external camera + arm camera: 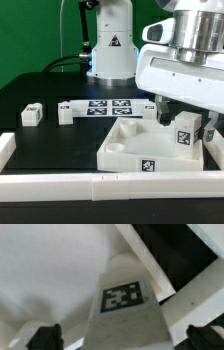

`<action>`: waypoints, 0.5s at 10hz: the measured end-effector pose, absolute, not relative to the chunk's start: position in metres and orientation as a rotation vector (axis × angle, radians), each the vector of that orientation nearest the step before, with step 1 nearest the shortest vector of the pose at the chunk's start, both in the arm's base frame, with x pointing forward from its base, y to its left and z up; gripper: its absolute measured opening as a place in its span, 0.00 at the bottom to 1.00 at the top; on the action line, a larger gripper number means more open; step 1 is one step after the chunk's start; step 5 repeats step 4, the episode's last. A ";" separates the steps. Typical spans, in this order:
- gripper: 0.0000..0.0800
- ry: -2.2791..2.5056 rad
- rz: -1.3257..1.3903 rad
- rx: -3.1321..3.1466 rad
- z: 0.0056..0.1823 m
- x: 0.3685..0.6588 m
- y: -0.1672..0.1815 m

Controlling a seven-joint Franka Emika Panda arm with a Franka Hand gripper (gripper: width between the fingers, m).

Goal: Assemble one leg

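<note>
Marker board (103, 107) flat at frame centre, large white rimmed tray part (150, 148) lower right, black table (40, 135).

Leg (186, 131) (124, 308): white, black-and-white square tag on its face. Tray (128, 148): white, same kind of tag on its near wall. Two loose legs far left (31, 115) (66, 112): white, dark tag marks on them. Marker board (110, 106): white, row of black-and-white tags. Table (45, 92): black. Fence (60, 185) along near edge: white. Hand (184, 119): fingers (44, 338) black, body white. Backdrop (30, 35): green. Robot base (111, 48) far back: white, black triangle sticker.
</note>
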State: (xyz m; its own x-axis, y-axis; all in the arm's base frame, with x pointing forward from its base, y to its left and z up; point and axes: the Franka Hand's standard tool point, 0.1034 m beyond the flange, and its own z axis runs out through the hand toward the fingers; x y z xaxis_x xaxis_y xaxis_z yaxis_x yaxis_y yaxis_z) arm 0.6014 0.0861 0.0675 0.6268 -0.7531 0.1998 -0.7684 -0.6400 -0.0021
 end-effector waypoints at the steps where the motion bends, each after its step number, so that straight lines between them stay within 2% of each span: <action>1: 0.81 -1.292 0.280 2.758 0.068 0.601 0.086; 5: 0.81 -1.292 0.280 2.758 0.068 0.601 0.086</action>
